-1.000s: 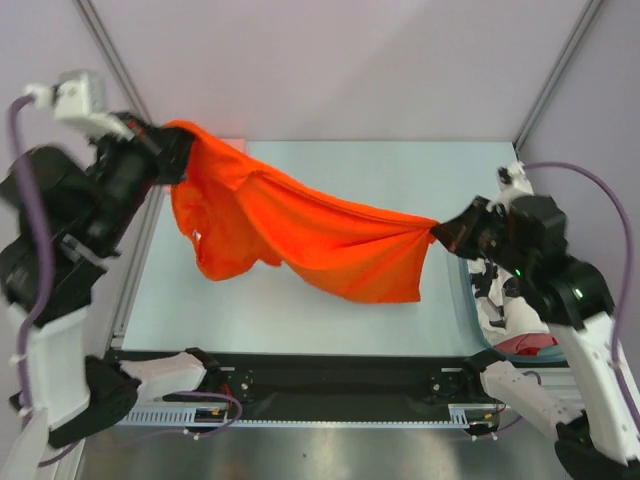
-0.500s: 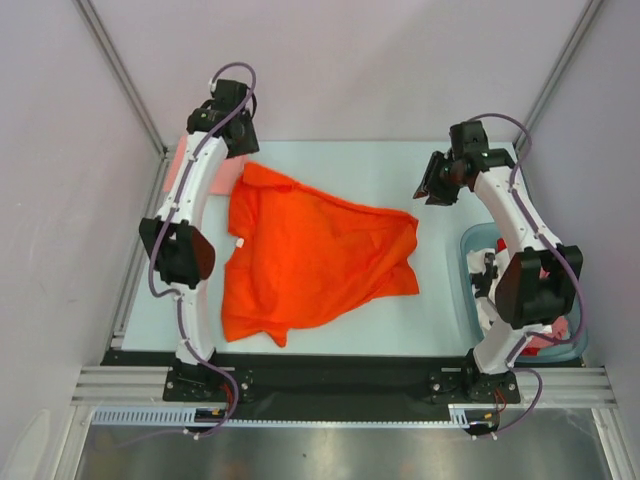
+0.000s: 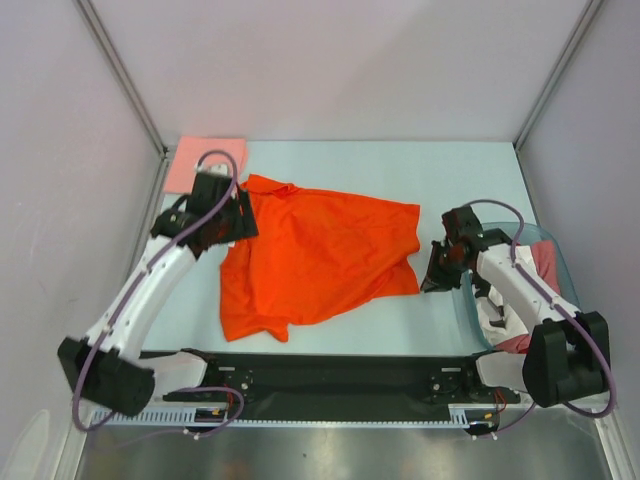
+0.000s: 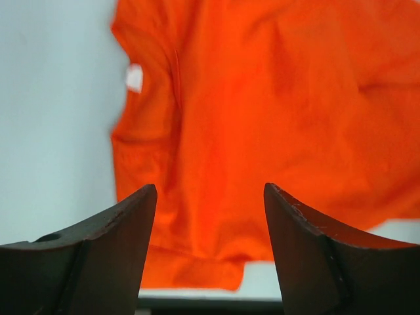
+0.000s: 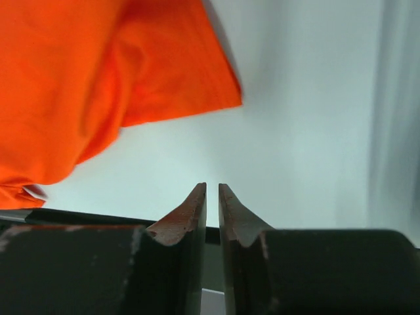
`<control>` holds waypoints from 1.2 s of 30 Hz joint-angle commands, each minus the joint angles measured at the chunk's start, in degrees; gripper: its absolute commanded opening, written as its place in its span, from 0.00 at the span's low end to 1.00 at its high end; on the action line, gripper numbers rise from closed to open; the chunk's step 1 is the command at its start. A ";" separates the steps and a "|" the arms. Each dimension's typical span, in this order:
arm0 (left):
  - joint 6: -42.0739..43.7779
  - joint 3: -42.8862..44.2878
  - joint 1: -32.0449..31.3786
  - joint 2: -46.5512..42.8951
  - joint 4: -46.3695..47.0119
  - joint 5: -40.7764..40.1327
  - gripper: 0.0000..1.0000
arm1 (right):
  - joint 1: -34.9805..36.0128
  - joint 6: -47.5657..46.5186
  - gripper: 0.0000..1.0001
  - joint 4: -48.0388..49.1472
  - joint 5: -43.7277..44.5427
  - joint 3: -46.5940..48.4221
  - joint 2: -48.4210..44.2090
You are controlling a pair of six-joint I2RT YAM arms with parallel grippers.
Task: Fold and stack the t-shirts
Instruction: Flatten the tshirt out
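An orange t-shirt (image 3: 320,250) lies spread out and rumpled on the pale table, with nothing holding it. My left gripper (image 3: 240,222) hovers over the shirt's left edge, its jaws open and empty. The left wrist view shows the shirt (image 4: 262,98) below the left gripper (image 4: 210,190). My right gripper (image 3: 432,282) sits just off the shirt's right edge, above bare table. In the right wrist view the right gripper (image 5: 212,187) has only a thin slit between its jaws and holds nothing; the orange shirt (image 5: 98,79) lies to its upper left.
A folded pink cloth (image 3: 205,162) lies at the back left corner. A translucent bin (image 3: 548,238) at the right holds white and red clothes (image 3: 500,312), close behind the right arm. A black rail (image 3: 330,365) runs along the near edge.
A second ago both grippers held the shirt stretched in the air. They let go and it now lies on the table. Both arms pulled back; the left stands open, the right closed again.
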 commanded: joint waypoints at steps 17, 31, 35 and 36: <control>-13.02 -20.03 -1.36 -23.02 -4.62 7.05 0.70 | -3.08 5.80 0.36 19.06 -2.16 -10.56 8.51; -12.14 -17.93 -0.75 -22.41 -7.25 5.73 0.70 | -4.40 5.54 0.00 18.04 -1.98 -5.04 13.61; -11.70 -16.25 -0.22 -22.58 -8.13 5.55 0.70 | -3.35 6.24 0.00 2.23 -1.97 0.68 6.68; -11.35 -15.82 -0.13 -22.41 -8.31 5.64 0.71 | -3.08 6.15 0.00 -4.77 -2.32 1.82 5.45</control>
